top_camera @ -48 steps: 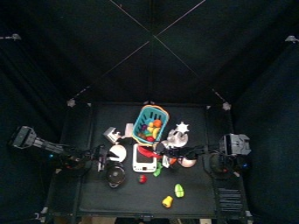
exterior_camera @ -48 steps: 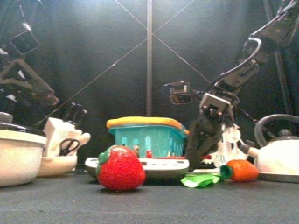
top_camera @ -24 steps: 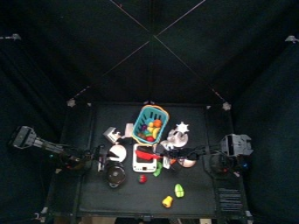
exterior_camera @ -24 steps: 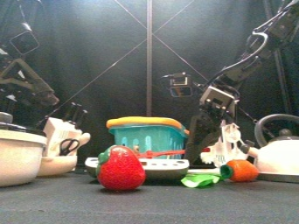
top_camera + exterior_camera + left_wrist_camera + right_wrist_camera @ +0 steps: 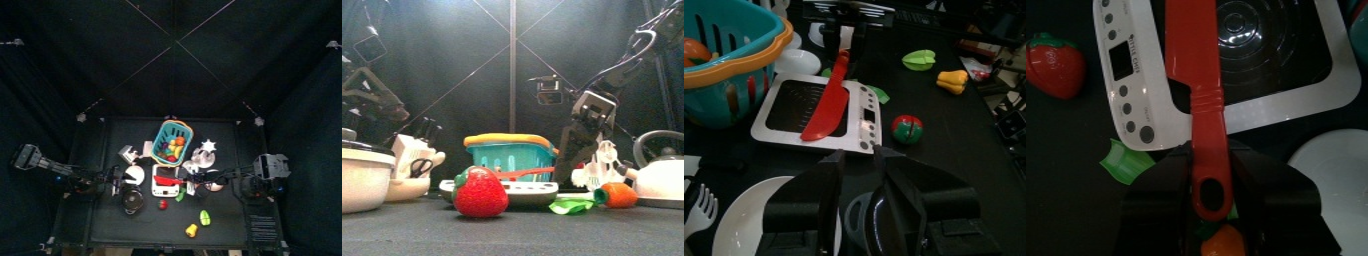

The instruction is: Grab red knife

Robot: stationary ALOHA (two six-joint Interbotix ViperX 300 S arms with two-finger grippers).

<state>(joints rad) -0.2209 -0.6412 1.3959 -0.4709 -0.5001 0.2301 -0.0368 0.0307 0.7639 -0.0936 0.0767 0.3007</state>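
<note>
Since a second ago, the right arm's wrist is seen higher in the front view and slightly shifted in the top view, while the left arm is unchanged. The right gripper (image 5: 1209, 208) is placed over the handle of the red knife (image 5: 1197, 80); the handle runs down between its two jaws at the lower middle of the right wrist frame, and the jaws press it. The knife's blade is held above the white toy cooktop (image 5: 1227, 75), which fills the upper part of that frame. A strawberry (image 5: 1056, 62) is seen at the left edge, a green piece (image 5: 1122, 160) at the lower left, and an orange item (image 5: 1224, 243) at the bottom, just under the handle's end.

In the left wrist frame the left gripper (image 5: 862, 190) is held released, jaws well apart, at the bottom centre, near but not touching the cooktop (image 5: 867, 122); the knife (image 5: 826, 100) is shown held above it. A teal basket (image 5: 738, 60) is seen at the upper left and a white plate (image 5: 764, 215) at the lower left.

In the front view the knife (image 5: 523, 173) is found at centre, behind the large strawberry (image 5: 481, 195), before the basket (image 5: 512, 157). A kettle (image 5: 661, 165) stands at the right edge.
</note>
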